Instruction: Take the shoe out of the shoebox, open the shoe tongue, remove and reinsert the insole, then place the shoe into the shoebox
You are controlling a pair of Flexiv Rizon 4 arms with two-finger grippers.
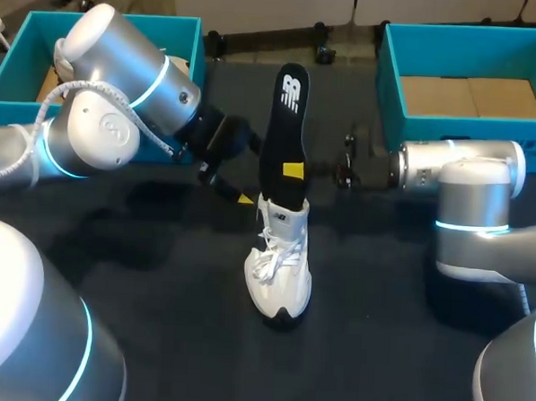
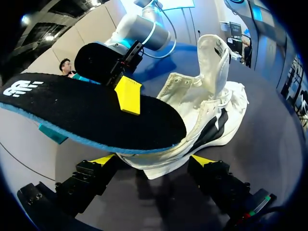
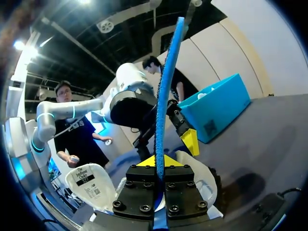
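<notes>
Head view gave me the layout: the white shoe stood on its sole near the middle of the dark table. Its toe pointed toward my side, with bare tabletop to either side of it and in front. Along the far edge sat two teal shoeboxes. The left box was partly covered by my left arm, and the right box showed a brown floor. A gap lay between them, straight behind the shoe, and the shoe was well apart from both.

The black insole rose upright out of the shoe's opening, its lower end inside the collar. My right gripper came in level from the right and was clamped on the insole partway up. In the right wrist view the insole ran edge-on, blue-rimmed, straight between the two closed-in fingers.

My left gripper sat just beside the shoe's heel end, on its left, fingers spread wide and holding nothing. In the left wrist view the shoe lay just ahead of the two yellow tips, and the tongue stood pulled up, away from the laces.

My count: one shoe, one insole, two boxes, two arms with one gripper each
</notes>
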